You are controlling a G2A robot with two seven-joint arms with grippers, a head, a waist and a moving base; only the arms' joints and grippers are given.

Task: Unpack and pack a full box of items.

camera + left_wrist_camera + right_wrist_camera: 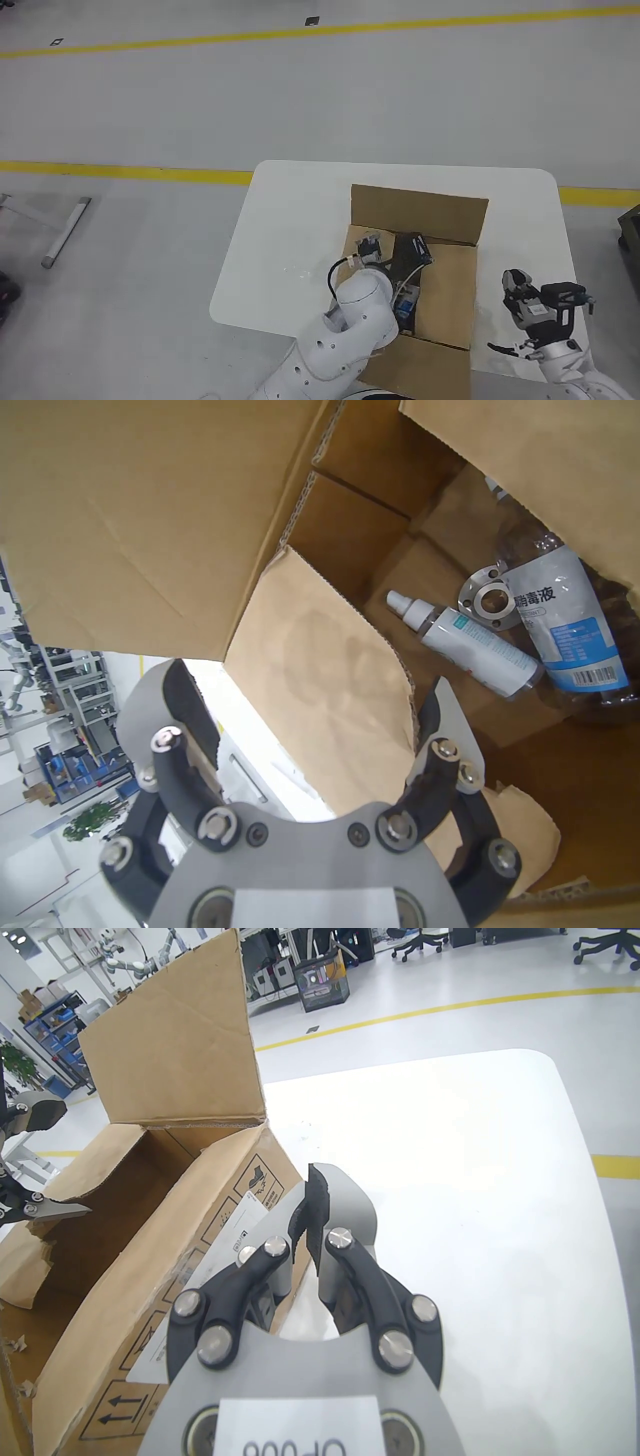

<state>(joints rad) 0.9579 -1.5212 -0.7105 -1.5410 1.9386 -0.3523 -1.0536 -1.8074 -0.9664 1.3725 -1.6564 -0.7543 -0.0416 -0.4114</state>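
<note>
The open cardboard box (447,216) stands on the white table (290,240). My left gripper (311,700) is open at the box's left wall, and a torn side flap (320,670) rises between its fingers. From above, this gripper (372,246) sits just inside that wall. On the box floor lie a small white spray bottle (467,646), a metal flange (484,601) and a large labelled bottle of brown liquid (567,620). My right gripper (311,1208) is shut on nothing, low over the table beside the box's right wall (165,1253), toward the near right (518,290).
The rear flap (175,1048) stands upright and the near flap (425,368) folds out toward me. Bare tabletop (450,1168) extends to the right of the box. The left gripper's fingertips (60,1210) show over the left wall in the right wrist view.
</note>
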